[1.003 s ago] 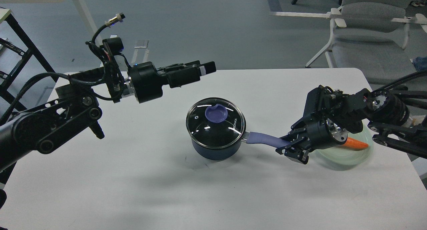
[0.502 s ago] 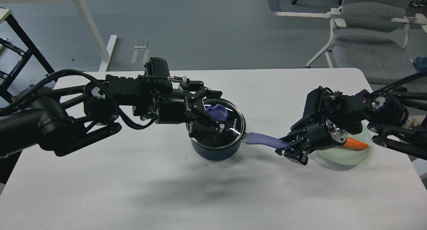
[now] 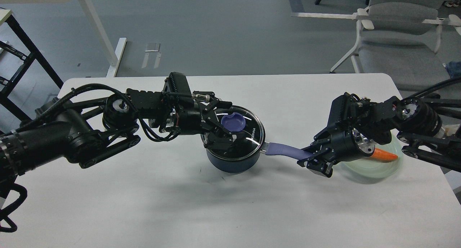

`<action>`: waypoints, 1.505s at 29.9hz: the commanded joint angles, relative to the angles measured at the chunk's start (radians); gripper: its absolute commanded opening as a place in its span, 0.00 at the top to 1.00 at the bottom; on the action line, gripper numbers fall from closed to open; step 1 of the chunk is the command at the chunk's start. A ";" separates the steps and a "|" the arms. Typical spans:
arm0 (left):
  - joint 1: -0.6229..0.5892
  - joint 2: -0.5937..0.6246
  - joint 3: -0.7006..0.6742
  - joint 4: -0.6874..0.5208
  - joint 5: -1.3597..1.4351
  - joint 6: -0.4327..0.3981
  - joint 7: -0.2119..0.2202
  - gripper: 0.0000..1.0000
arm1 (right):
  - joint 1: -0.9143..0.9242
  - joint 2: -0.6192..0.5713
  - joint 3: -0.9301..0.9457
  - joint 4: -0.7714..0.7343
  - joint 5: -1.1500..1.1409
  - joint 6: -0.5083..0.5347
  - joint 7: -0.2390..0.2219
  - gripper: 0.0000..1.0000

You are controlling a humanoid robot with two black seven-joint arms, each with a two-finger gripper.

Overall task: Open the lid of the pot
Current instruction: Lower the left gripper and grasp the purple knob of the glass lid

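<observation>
The pot lid, still seated on the pot at table centre, now has the spread left gripper lowered around its purple knob, ready to pinch, while the right gripper stays clamped on the handle.

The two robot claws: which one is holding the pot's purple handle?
The right gripper is clamped on the handle. The left gripper is open over the lid instead.

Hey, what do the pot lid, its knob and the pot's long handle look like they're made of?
The pot lid looks like clear glass with a thin metal rim: it reflects light streaks and shows the dark inside. Its knob looks like matte purple plastic or silicone; which one is unclear. The long handle has the same soft purple coating, joined to the pot by a shiny metal piece.
</observation>
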 commanded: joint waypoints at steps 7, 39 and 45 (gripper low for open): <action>0.018 -0.043 0.001 0.084 0.001 0.031 0.000 0.01 | 0.001 -0.002 0.002 0.002 0.001 0.000 0.000 0.71; 0.031 -0.064 0.017 0.090 0.011 0.068 0.000 0.66 | 0.001 -0.007 0.002 0.003 0.001 -0.003 0.000 0.71; -0.029 -0.023 0.016 0.046 0.006 0.068 0.000 0.66 | 0.001 -0.007 0.002 0.003 0.001 -0.003 0.000 0.71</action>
